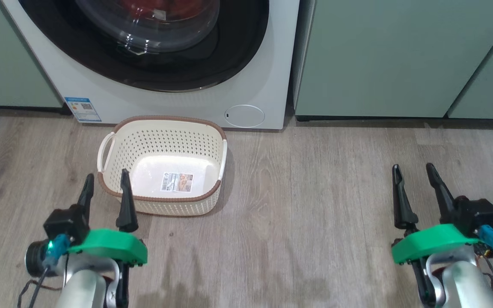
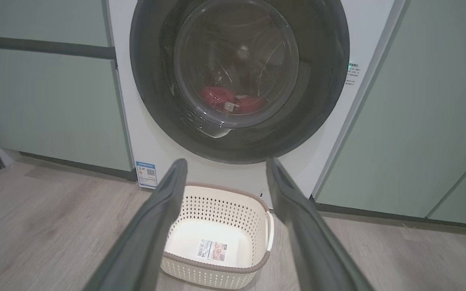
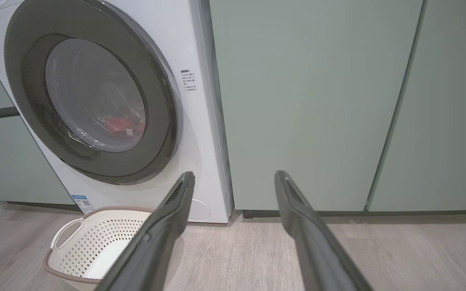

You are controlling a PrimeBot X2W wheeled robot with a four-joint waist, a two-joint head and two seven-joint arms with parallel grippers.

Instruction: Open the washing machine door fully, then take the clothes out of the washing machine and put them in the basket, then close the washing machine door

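The white washing machine (image 1: 255, 77) stands ahead with its round black-rimmed door (image 1: 238, 47) shut flat against the front. Through the clear window the red clothes (image 2: 221, 97) lie low in the drum, also seen as red clothes (image 3: 119, 125). The cream perforated basket (image 1: 161, 124) sits empty on the floor in front of the machine, a label on its bottom. My left gripper (image 1: 106, 182) hovers open at the basket's near left corner. My right gripper (image 1: 413, 171) is open over bare floor, well right of the basket. Neither touches anything.
Pale green cabinets (image 1: 400, 55) flank the machine on both sides. A grey wood-look floor (image 1: 315, 192) spreads between me and the machine. A round white flap (image 1: 244, 115) sits at the machine's lower right, a blue sticker (image 1: 83, 109) at its lower left.
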